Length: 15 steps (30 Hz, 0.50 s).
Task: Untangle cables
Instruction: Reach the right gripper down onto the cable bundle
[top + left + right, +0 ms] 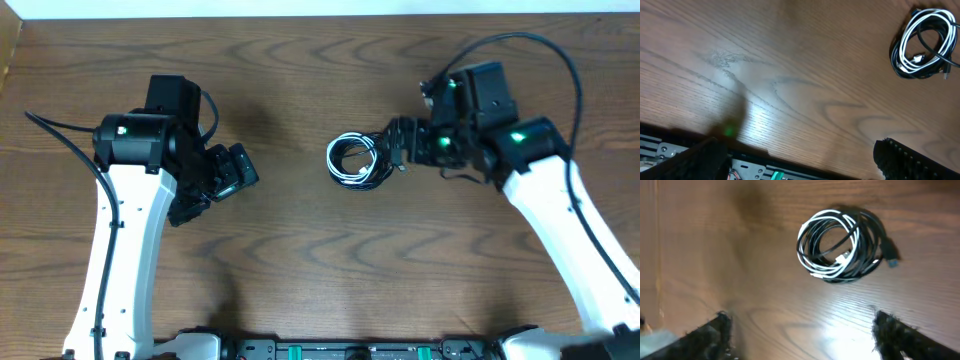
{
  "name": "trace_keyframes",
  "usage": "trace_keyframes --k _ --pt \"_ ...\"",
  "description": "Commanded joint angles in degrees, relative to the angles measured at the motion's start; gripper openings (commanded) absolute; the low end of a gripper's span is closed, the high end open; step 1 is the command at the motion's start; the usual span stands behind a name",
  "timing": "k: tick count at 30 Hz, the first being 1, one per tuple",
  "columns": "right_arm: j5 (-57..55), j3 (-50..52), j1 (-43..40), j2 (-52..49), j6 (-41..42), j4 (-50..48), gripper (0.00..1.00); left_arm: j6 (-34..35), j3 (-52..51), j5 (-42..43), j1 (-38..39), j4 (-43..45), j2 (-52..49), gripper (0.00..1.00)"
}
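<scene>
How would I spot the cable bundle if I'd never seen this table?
On the wooden table, look near the middle, just in front of the right gripper. There lies a small round coil of cables, black with one white, thinner than the arms' cords.

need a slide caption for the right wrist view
Right gripper open over the wooden table, jaws framing a coiled bundle of black and white cables lying ahead.
</scene>
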<state>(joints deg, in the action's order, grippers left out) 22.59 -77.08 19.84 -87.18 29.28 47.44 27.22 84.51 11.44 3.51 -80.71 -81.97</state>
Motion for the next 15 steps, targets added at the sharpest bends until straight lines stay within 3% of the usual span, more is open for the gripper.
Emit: trace_keyframes --k 1,8,15 --pt "0.44 -1.18 2.01 -4.92 10.71 -1.46 0.86 0.52 0.02 -0.59 -0.22 -0.17 -0.02 0.99" --pt "0.44 -1.18 2.49 -13.92 22.40 -6.95 0.87 0.52 0.02 -0.59 -0.22 -0.17 -0.02 1.00" --pt "0.22 -1.18 2.86 -19.39 25.27 -9.94 0.82 0.52 0.02 -0.59 -0.22 -0.17 -0.02 0.99"
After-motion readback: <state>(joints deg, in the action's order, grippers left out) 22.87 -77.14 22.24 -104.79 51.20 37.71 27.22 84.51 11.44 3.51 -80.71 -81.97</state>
